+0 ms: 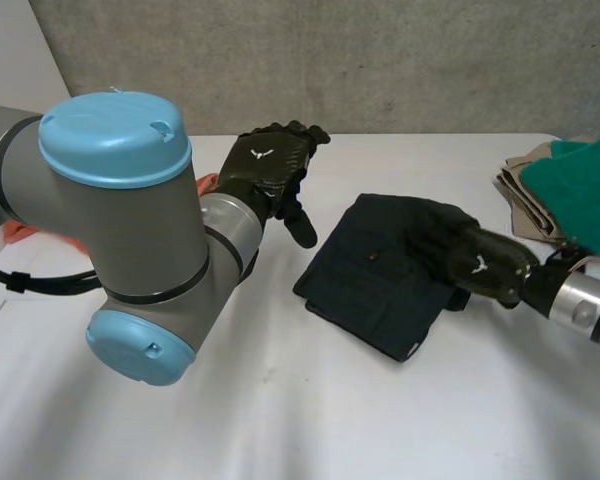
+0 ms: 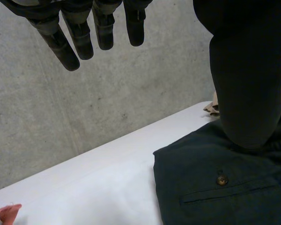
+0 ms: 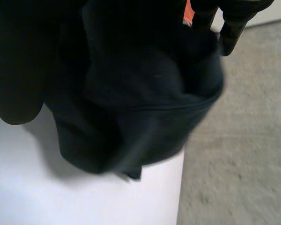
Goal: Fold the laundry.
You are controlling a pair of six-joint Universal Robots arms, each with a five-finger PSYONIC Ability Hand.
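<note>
A dark navy garment [image 1: 370,270], folded into a rough rectangle, lies on the white table [image 1: 280,400] right of centre; a button and pocket seam show on it [image 2: 215,187]. My left hand [image 1: 265,165] hovers open above the table left of the garment, with straight fingers [image 2: 79,42] clear of the cloth. My right hand [image 1: 480,262] lies on the garment's right edge, fingers stretched out over the cloth [image 3: 145,103]. Its fingertips [image 3: 234,18] reach past the fold, and the cloth bunches slightly beneath the palm.
A pile of laundry sits at the table's far right, with a green cloth [image 1: 590,190] on beige ones [image 1: 530,190]. An orange-red cloth [image 1: 20,232] lies at the left behind my left arm, its corner [image 2: 4,215] near the back edge. A concrete wall stands behind.
</note>
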